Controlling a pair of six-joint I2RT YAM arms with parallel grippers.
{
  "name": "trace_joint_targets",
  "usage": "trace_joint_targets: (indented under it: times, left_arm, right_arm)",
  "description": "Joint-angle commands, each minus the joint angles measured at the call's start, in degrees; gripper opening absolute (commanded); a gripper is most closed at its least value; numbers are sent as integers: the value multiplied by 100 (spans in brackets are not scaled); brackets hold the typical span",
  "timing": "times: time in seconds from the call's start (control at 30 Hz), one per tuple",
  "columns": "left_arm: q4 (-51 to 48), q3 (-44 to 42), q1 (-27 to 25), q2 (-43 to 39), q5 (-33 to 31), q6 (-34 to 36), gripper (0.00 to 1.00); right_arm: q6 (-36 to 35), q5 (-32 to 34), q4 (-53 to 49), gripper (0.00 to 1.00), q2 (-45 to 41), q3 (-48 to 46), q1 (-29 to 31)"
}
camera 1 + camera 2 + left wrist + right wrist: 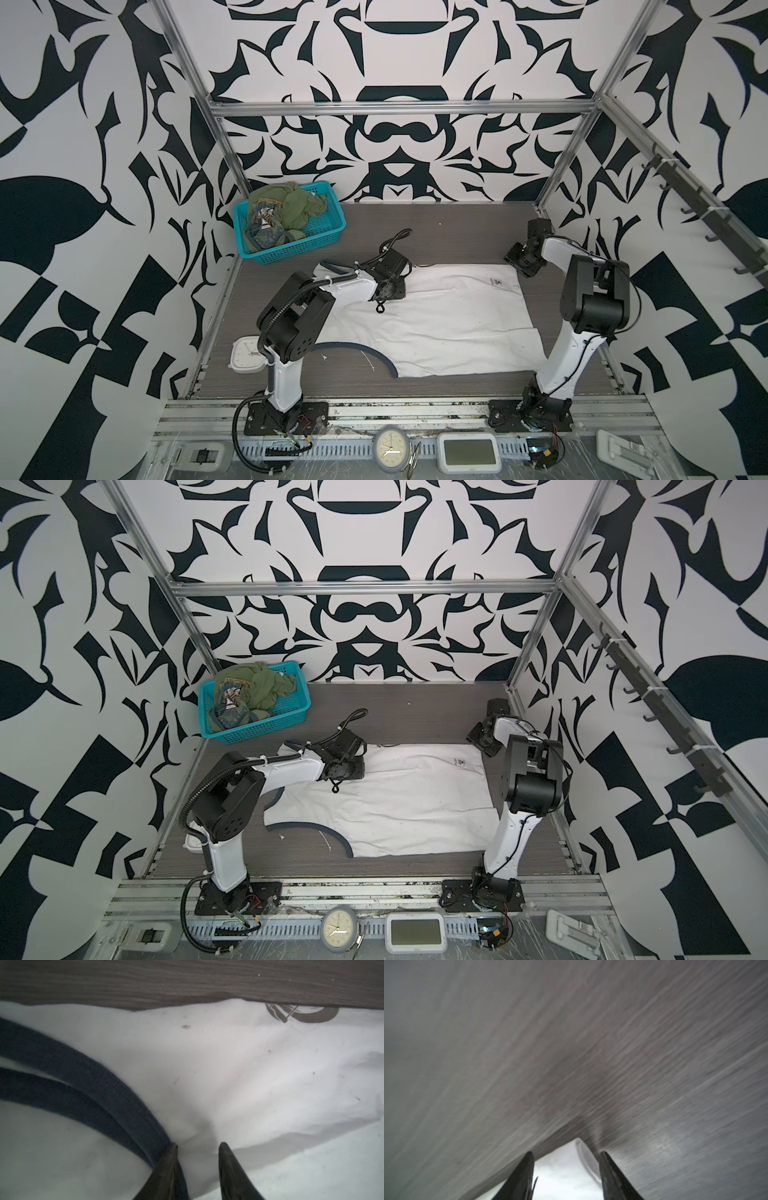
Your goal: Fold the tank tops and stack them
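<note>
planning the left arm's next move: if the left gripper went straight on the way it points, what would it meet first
The white tank top: the left gripper points at its cloth right beside the navy trim. Depth is unclear, but the tips look almost on it.

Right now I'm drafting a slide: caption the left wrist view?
Left gripper, fingertips parted, on white tank top beside navy trim; table beyond.
</note>
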Motion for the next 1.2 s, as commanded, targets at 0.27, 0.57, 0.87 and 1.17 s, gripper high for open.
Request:
trace_joint_targets:
  times: [0.27, 0.57, 0.87, 1.17]
  left_arm:
    - [-299, -206, 11, 32, -39, -129, 37]
    - [-314, -240, 12, 83, -49, -114, 37]
    - [-215, -364, 12, 70, -14, -151, 37]
    - [-206, -347, 12, 114, 3, -138, 37]
  right_arm:
    - [-109, 328, -416, 33, -78, 256, 13]
    - [-214, 574, -648, 19, 17, 607, 71]
    - [-309, 515, -1038, 10, 382, 1181, 73]
    - [-328, 521, -984, 31, 7, 781, 70]
